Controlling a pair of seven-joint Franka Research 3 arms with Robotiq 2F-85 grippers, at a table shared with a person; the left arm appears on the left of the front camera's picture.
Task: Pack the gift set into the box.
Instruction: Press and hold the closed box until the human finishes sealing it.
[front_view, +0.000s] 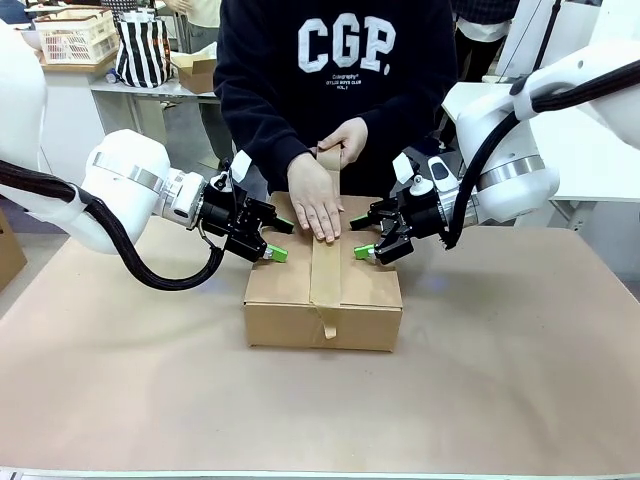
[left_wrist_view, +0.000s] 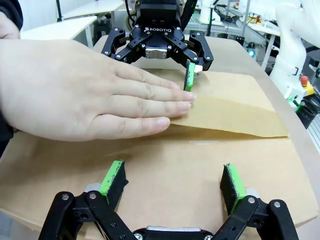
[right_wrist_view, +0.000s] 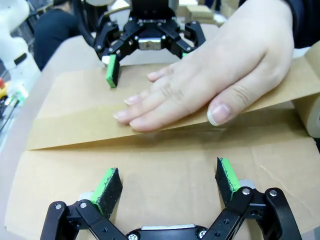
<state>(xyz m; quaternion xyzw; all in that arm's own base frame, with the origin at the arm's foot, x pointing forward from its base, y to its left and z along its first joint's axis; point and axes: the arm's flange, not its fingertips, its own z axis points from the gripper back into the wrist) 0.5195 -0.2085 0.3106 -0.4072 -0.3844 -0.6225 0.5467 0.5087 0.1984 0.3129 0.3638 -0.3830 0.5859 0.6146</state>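
Box: the box (front_view: 322, 300) is sitting closed on the tabletop (front_view: 520, 380), in the middle, between the two end effectors.
Left end effector: the left end effector (front_view: 268, 240) is hovering over the box's 9 o'clock edge, jaws spread apart and grasping nothing; in the left wrist view its green pads (left_wrist_view: 113, 180) are hanging just above the cardboard lid.
Right end effector: the right end effector (front_view: 372, 240) is hovering over the 3 o'clock edge, likewise spread and empty, facing the left one across the lid.
Tape: a strip of brown paper tape (front_view: 324, 275) is running along the middle seam from 12 o'clock and folding down over the 6 o'clock face.
Person's hands: one hand (front_view: 316, 198) is pressing flat on the tape on the lid; the other hand (front_view: 345, 140) is gripping the tape at 12 o'clock.
Contents: the flaps are hiding whatever is inside; I cannot tell.
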